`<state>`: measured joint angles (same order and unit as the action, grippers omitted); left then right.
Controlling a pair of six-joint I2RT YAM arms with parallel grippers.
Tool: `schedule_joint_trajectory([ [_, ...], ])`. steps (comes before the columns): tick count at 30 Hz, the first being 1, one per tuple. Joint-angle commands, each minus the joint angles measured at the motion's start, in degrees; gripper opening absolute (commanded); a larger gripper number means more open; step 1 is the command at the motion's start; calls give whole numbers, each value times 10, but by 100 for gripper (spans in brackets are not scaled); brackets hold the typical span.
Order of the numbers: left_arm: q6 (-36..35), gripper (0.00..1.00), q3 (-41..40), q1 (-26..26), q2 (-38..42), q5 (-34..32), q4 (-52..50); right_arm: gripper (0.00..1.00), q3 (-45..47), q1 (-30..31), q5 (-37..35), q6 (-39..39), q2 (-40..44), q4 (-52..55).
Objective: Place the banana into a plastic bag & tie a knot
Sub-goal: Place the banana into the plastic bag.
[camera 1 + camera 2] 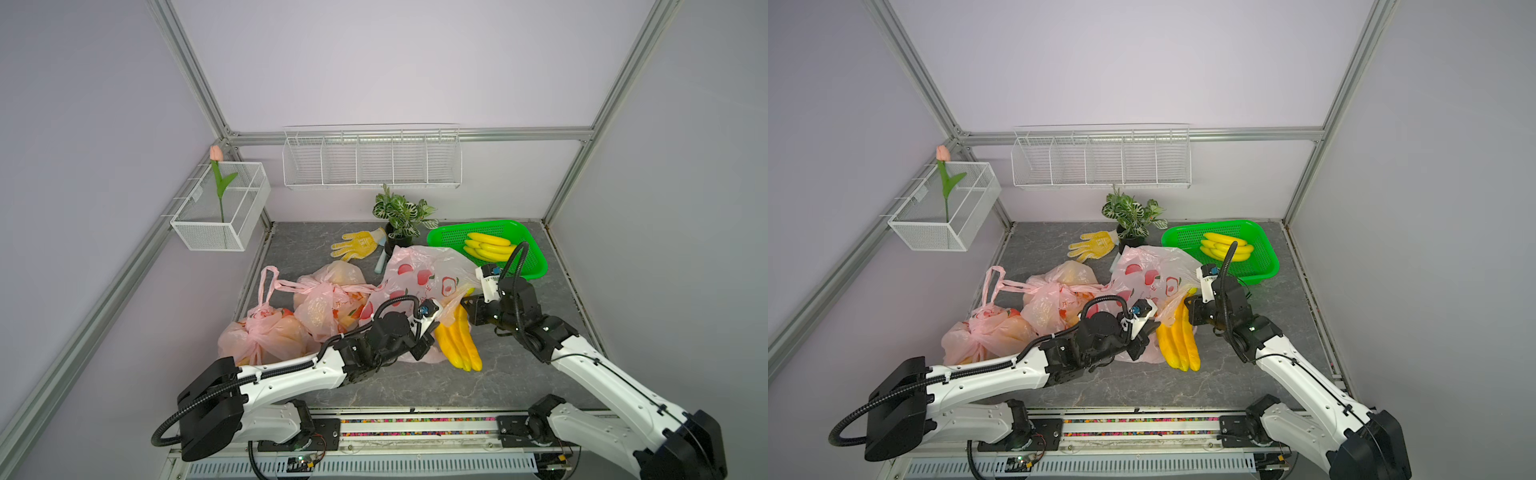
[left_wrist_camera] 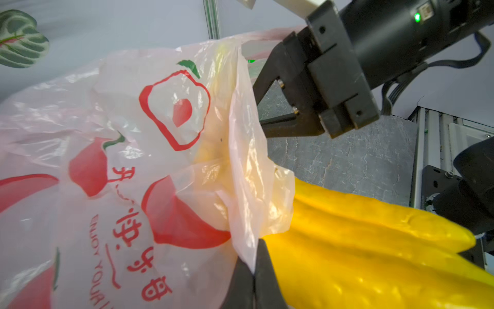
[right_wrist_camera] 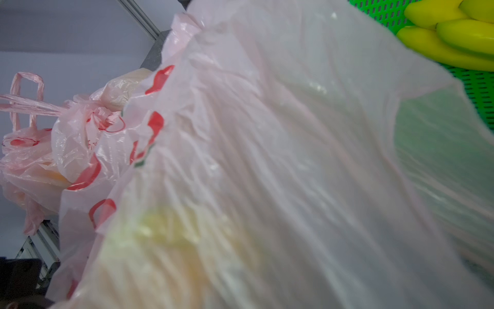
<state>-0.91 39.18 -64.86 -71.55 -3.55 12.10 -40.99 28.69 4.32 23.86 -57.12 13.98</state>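
Left jaws tight on pink "ENJOY YOUR" bag (image 2: 128,112) rim, right jaws on the bananas' stem end; bananas (image 2: 374,240) half-in.

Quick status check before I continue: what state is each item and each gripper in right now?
plastic bag, open, untied, mouth held up at one side.
banana bunch, far end under the bag's mouth, most of it outside, held up above the table.
left gripper, shut on the plastic bag's rim.
right gripper, tips hidden behind film, apparently shut on the banana bunch's stem end.
two other bags, filled, knotted.
green basket, holds a second bunch.
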Motion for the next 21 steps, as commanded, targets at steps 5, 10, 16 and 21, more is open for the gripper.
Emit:
schedule_joint_trajectory([
  [5, -34, 0, 24, -34, -2, 94, -48, 8, 13, -35, -69, 59, 30, -24],
  [10, -9, 0, 48, -59, -4, 145, -40, 7, 23, -35, -132, 74, 24, -35],
  [16, 7, 0, 54, -68, -3, 188, -13, 7, 30, -35, -180, 97, 30, -40],
  [21, 9, 0, 70, -69, -19, 178, -22, 7, 27, -32, -219, 124, 33, -25],
])
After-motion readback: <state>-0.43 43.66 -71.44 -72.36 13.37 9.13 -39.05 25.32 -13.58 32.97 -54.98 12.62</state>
